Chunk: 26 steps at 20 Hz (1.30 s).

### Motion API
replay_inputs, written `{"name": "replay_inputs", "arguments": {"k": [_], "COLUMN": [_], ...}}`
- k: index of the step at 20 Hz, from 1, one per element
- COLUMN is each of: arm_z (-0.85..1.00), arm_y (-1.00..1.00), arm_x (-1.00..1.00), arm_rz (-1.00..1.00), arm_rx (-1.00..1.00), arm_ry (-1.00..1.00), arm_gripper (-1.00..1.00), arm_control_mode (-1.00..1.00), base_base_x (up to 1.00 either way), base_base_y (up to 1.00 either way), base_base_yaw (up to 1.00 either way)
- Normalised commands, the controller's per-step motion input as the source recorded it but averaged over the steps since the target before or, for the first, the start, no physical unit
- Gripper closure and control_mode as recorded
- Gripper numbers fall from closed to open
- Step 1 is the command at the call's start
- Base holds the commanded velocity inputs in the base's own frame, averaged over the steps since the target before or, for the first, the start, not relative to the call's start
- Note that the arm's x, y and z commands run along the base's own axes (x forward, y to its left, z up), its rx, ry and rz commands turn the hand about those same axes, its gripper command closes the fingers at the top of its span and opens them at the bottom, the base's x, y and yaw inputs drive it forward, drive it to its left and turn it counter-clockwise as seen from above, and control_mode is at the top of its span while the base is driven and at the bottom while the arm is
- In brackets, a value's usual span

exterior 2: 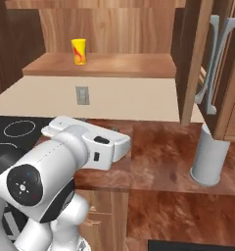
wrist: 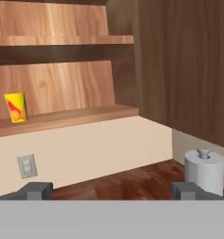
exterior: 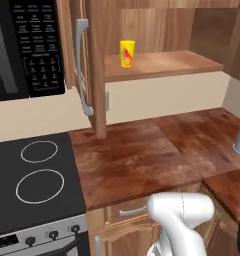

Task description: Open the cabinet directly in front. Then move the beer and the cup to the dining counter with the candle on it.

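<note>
The cabinet (exterior: pixel 157 62) stands open, its left door (exterior: pixel 84 65) swung out with a silver bar handle and its right door (exterior 2: pixel 212 68) swung out as well. On its lower shelf (exterior 2: pixel 100 64) the yellow cup (exterior: pixel 127 53) (exterior 2: pixel 79 51) (wrist: pixel 16 107) stands upright near the left end. My gripper (wrist: pixel 111 191) is open and holds nothing. It hangs low over the worktop, below and well short of the shelf (wrist: pixel 62 119), with the cup up to its left. The beer, the dining counter and the candle are out of view.
A reddish-brown worktop (exterior: pixel 142 155) lies under the cabinet, beside a black stove (exterior: pixel 37 175) with a microwave (exterior: pixel 22 45) above it. A paper towel roll (exterior 2: pixel 209 157) (wrist: pixel 204 170) stands at the right. A wall outlet (exterior 2: pixel 82 95) sits below the shelf.
</note>
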Motion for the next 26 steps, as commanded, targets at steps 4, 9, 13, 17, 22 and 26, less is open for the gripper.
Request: {"name": "replay_inputs", "arguments": {"k": [4,9,13,17,22,26], "arm_z": [0.0,0.0,0.0,0.0,0.0,0.0], "arm_y": [0.0,0.0,0.0,0.0,0.0,0.0], "arm_x": [0.0,0.0,0.0,0.0,0.0,0.0], "arm_rz": [0.0,0.0,0.0,0.0,0.0,0.0], "arm_rx": [0.0,0.0,0.0,0.0,0.0,0.0], "arm_ry": [0.0,0.0,0.0,0.0,0.0,0.0], "arm_gripper": [-1.0,-1.0,-1.0,-1.0,-1.0,-1.0], "arm_control_mode": [1.0,1.0,1.0,1.0,1.0,1.0], "base_base_x": [0.12,0.0,-0.09,-0.15,0.0,0.12], "base_base_y": [-0.57,-0.01,0.32,0.48,0.09,0.0], "base_base_yaw": [0.02,0.0,0.15,0.23,0.14,0.0]}}
